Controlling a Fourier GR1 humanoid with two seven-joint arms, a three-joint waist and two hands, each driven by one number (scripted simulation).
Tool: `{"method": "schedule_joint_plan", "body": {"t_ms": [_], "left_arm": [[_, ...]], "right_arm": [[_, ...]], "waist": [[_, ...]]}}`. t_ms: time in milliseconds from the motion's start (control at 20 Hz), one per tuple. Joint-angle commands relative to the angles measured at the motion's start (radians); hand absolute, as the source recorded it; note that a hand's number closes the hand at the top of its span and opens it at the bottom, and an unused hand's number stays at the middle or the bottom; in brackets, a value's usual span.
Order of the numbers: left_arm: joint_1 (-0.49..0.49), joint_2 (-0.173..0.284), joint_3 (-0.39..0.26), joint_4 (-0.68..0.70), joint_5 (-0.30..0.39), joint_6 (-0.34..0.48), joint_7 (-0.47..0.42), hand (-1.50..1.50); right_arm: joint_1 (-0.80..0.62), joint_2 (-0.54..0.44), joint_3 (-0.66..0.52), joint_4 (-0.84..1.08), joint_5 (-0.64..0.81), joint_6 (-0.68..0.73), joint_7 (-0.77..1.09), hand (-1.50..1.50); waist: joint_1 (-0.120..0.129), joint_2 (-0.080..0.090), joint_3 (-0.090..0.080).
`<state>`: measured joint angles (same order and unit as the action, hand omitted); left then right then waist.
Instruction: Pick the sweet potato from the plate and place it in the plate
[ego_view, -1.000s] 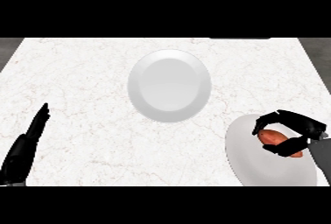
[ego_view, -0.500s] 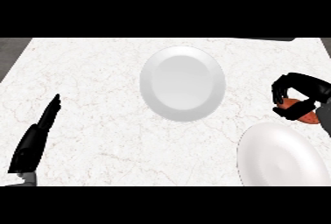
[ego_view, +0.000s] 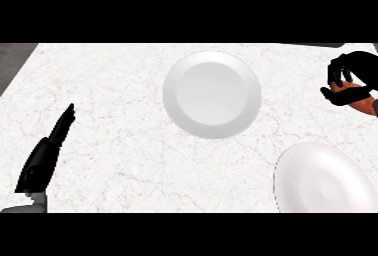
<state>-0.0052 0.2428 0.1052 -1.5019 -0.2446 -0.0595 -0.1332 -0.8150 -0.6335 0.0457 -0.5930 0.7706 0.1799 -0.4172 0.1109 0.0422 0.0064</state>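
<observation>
Curling round sweet potato, right hand is seen over counter's right edge, orange flesh showing beneath black fingers. Near-right-corner plate lies bare, well apart toward near edge. Other plate sits at counter's middle toward far edge, leftward of hand; carry judged to run toward far edge. Sweet potato's long axis cannot be told. Left hand rests open near left edge, fingers straight.

Single head view, steeply down onto counter
</observation>
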Motion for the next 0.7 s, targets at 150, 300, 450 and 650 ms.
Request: {"method": "schedule_joint_plan", "body": {"t_ms": [150,300,450,650], "left_arm": [[0.015,-0.002,0.005,0.0,-0.01,0.012,0.013,0.0],[0.028,-0.023,-0.006,-0.021,-0.01,0.019,0.033,0.0],[0.033,-0.008,0.024,0.022,-0.008,0.027,0.0,0.0],[0.049,0.005,0.043,0.037,-0.009,0.029,-0.023,0.0]], "right_arm": [[-0.132,-0.007,-0.099,0.106,-0.025,-0.216,-0.144,1.5],[-0.175,-0.001,-0.16,0.118,-0.096,-0.215,-0.267,1.5],[-0.23,0.005,-0.187,0.131,-0.152,-0.119,-0.397,1.5],[-0.265,0.018,-0.177,0.17,-0.17,0.018,-0.497,1.5]], "waist": [[-0.018,-0.011,-0.001],[-0.034,-0.019,-0.001],[-0.051,-0.023,-0.004],[-0.071,-0.03,-0.005]]}}
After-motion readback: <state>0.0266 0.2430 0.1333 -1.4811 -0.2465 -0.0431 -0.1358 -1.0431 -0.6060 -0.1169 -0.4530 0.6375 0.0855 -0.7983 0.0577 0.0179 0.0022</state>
